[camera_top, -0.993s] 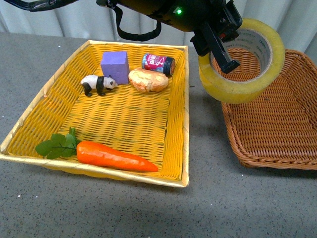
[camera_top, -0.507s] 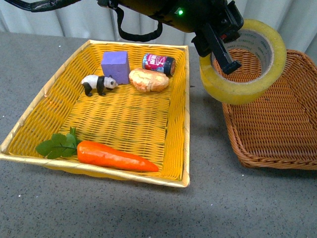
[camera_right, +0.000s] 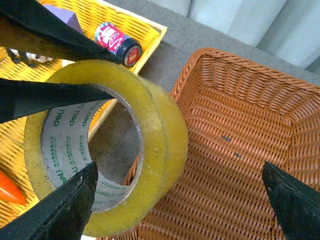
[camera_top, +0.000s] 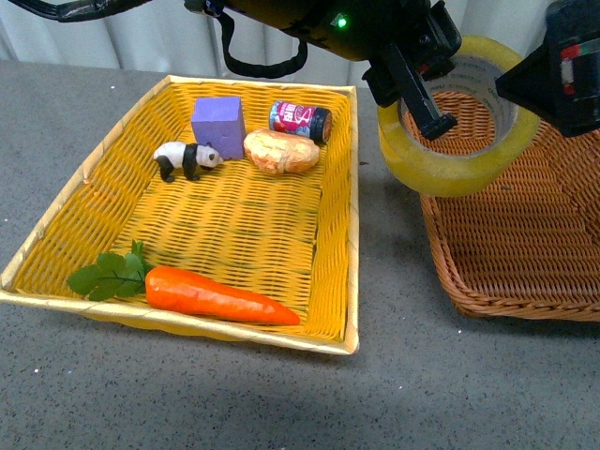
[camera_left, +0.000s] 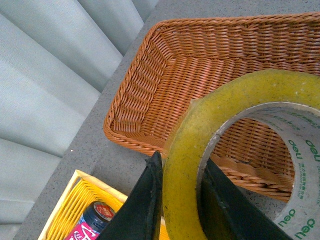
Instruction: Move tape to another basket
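The tape [camera_top: 441,173], a wide yellow roll with a white printed core, hangs in the air over the far-left corner of the brown wicker basket [camera_top: 525,244]. My left gripper [camera_top: 412,112] is shut on the roll's wall, one finger inside the ring and one outside. The left wrist view shows the same grip, with the tape [camera_left: 182,165] between both black fingers and the basket [camera_left: 165,65] below. My right gripper [camera_top: 539,84] is open, just right of the roll. In its wrist view, its gripper [camera_right: 177,205] spans the tape [camera_right: 155,130] and the basket floor [camera_right: 240,150].
The yellow woven basket [camera_top: 352,187] sits left of the brown one. It holds a carrot [camera_top: 220,295], a panda toy [camera_top: 186,157], a purple block [camera_top: 217,122], a bread roll [camera_top: 281,152] and a small can [camera_top: 300,120]. Grey tabletop lies between the baskets.
My right gripper has come into the front view at the upper right, close beside the tape. The left gripper and the roll have barely shifted.
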Controlling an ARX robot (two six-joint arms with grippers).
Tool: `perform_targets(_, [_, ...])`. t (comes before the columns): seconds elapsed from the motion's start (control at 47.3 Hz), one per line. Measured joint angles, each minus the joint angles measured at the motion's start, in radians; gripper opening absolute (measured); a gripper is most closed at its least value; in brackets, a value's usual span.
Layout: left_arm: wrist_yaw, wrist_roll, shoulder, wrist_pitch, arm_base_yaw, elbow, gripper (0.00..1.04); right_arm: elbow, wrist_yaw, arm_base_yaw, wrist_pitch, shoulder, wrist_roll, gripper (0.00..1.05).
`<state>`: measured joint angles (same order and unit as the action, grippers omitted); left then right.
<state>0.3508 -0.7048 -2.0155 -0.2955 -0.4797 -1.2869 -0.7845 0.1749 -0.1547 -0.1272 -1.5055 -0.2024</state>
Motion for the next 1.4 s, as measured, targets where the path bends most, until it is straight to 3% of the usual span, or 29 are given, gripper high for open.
perform_targets(0.338, [0.0, 0.0, 0.0, 0.0, 0.0, 0.0, 0.17, -0.083, -0.064, -0.026, 0.032, -0.143, 0.047, 0.96])
perform_targets(0.634, [-0.012, 0.001, 0.0, 0.0, 0.0, 0.0, 0.17, -0.121, -0.078, -0.048, 0.061, -0.184, 0.113, 0.41])
perform_targets(0.846, [-0.015, 0.027, 0.0, 0.0, -0.006, 0.0, 0.17, -0.132, -0.116, -0.05, 0.072, -0.192, 0.159, 0.21])
perform_targets(0.951, [-0.1, 0.081, 0.0, 0.087, -0.021, -0.028, 0.18, -0.133, -0.121, -0.048, 0.077, -0.206, 0.167, 0.18])
perform_targets(1.078, [-0.111, 0.118, 0.0, 0.059, -0.019, -0.03, 0.43, -0.133, -0.119, -0.03, 0.074, -0.223, 0.148, 0.16])
perform_targets(1.395, [-0.15, 0.205, -0.003, -0.005, 0.012, -0.047, 0.95, -0.136, -0.098, 0.027, 0.065, -0.231, 0.162, 0.16])
